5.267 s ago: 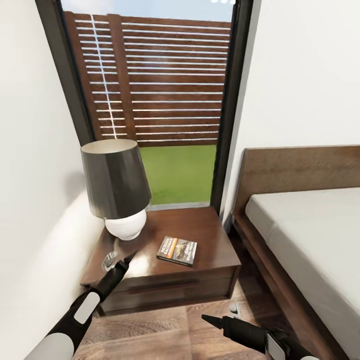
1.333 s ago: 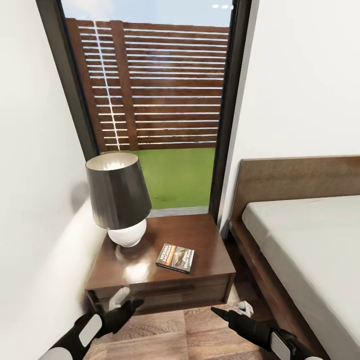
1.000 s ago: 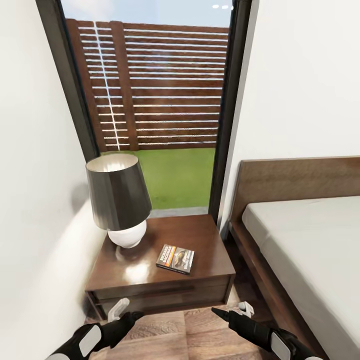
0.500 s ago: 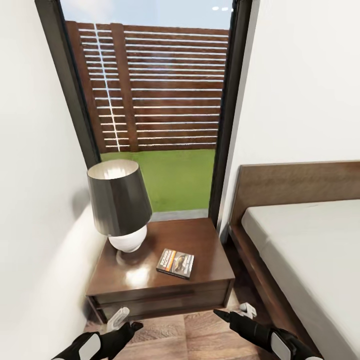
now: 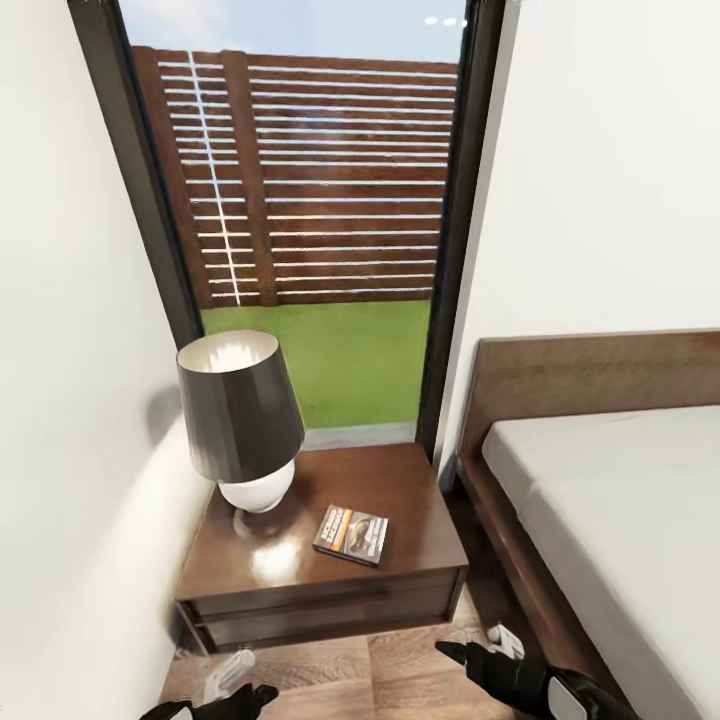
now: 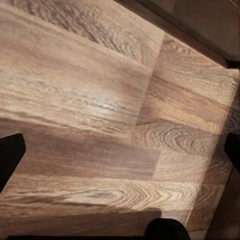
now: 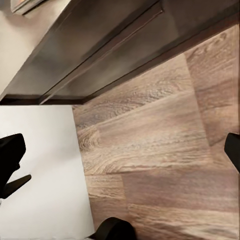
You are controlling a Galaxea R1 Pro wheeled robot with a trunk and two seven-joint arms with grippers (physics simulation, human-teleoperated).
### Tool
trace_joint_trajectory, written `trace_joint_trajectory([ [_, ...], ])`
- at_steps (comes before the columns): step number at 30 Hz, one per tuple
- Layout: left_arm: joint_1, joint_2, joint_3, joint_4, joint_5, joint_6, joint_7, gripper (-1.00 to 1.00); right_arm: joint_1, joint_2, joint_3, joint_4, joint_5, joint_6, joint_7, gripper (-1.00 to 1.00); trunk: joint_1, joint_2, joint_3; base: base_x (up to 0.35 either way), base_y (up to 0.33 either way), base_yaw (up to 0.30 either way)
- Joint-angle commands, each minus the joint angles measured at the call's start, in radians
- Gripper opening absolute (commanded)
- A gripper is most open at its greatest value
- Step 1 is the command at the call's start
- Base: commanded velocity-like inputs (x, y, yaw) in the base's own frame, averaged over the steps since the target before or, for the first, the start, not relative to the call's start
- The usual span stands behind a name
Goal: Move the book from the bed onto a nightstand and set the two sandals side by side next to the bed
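left end effector [image 5: 238, 683] withdrawn from nightstand [image 5: 320, 560]

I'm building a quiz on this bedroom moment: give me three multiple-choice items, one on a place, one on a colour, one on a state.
1. Where does the book lie?
A. on the bed
B. on the nightstand
C. on the floor

2. What colour is the lamp's shade?
A. dark grey
B. red
C. yellow

3. How is the nightstand's drawer?
A. pulled out
B. removed
C. closed

Answers:
1 B: it lies flat on the nightstand top, right of the lamp.
2 A: the shade is dark grey over a white base.
3 C: the drawer front sits flush with the cabinet.
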Motion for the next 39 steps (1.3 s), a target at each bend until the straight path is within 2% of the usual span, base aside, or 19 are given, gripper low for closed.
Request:
trace_joint_trajectory([
  [1, 0.005, 0.0, 0.008, 0.003, -0.001, 0.003, -0.002, 1.0, 0.0, 0.0, -0.006, 0.008, -0.002, 0.012, 0.0, 1.0, -0.004, 0.007, 0.002, 0.0, 0.0, 0.0],
  [6, 0.035, 0.002, 0.008, 0.013, -0.017, -0.013, -0.001, 1.0, 0.0, -0.008, -0.005, 0.051, -0.002, 0.018, -0.007, 1.0, -0.023, 0.042, 0.018, 0.0, 0.0, 0.0],
  [15, 0.072, 0.012, 0.008, 0.017, -0.056, -0.043, 0.003, 1.0, 0.0, -0.039, -0.004, 0.137, 0.0, -0.006, -0.009, 1.0, -0.058, 0.105, 0.046, 0.0, 0.0, 0.0],
  [16, 0.081, 0.015, 0.008, 0.017, -0.061, -0.047, 0.009, 1.0, 0.0, -0.048, -0.003, 0.159, 0.001, -0.017, -0.01, 1.0, -0.062, 0.112, 0.049, 0.0, 0.0, 0.0],
  [24, 0.118, 0.022, 0.008, 0.017, -0.068, -0.068, 0.039, 1.0, 0.001, -0.076, -0.001, 0.198, 0.005, -0.047, -0.032, 1.0, -0.092, 0.168, 0.074, 0.0, 0.0, 0.0],
  [33, 0.15, 0.033, 0.008, 0.018, -0.07, -0.095, 0.048, 1.0, 0.015, -0.083, 0.001, 0.204, 0.007, -0.063, -0.083, 1.0, -0.127, 0.231, 0.103, 0.0, 0.0, 0.0],
  [39, 0.174, 0.041, 0.007, 0.018, -0.072, -0.1, 0.05, 1.0, 0.045, -0.083, 0.002, 0.205, 0.011, -0.088, -0.131, 1.0, -0.15, 0.273, 0.121, 0.0, 0.0, 0.0],
])
